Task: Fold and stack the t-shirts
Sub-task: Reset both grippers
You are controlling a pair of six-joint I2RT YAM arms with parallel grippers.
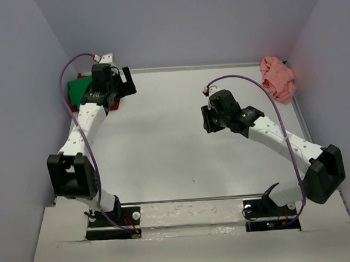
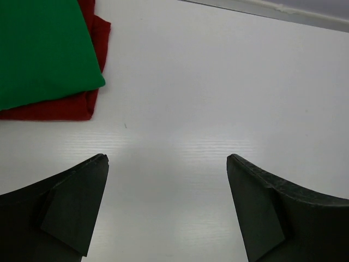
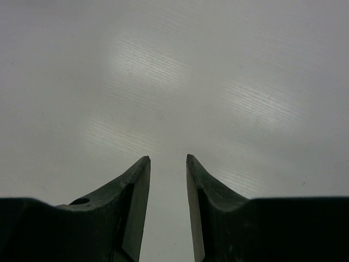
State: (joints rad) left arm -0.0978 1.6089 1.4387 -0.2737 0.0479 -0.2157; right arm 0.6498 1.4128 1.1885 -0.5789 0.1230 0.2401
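The bright green t-shirt point(image 1: 78, 89) lies folded on top of the folded dark red t-shirt point(image 1: 115, 103) at the far left of the table. In the left wrist view the green shirt point(image 2: 43, 49) covers most of the red one point(image 2: 54, 112), whose edge shows below and to the right. My left gripper point(image 1: 125, 82) point(image 2: 167, 161) hovers just right of this stack, open wide and empty. The salmon pink t-shirt point(image 1: 278, 78) lies crumpled in the far right corner. My right gripper point(image 1: 208, 118) point(image 3: 168, 158) is over the bare middle of the table, jaws a narrow gap apart, empty.
The white table point(image 1: 164, 149) is boxed in by grey walls at the back and both sides. A raised lip point(image 1: 184, 202) runs along the near edge by the arm bases. Purple cables loop over both arms.
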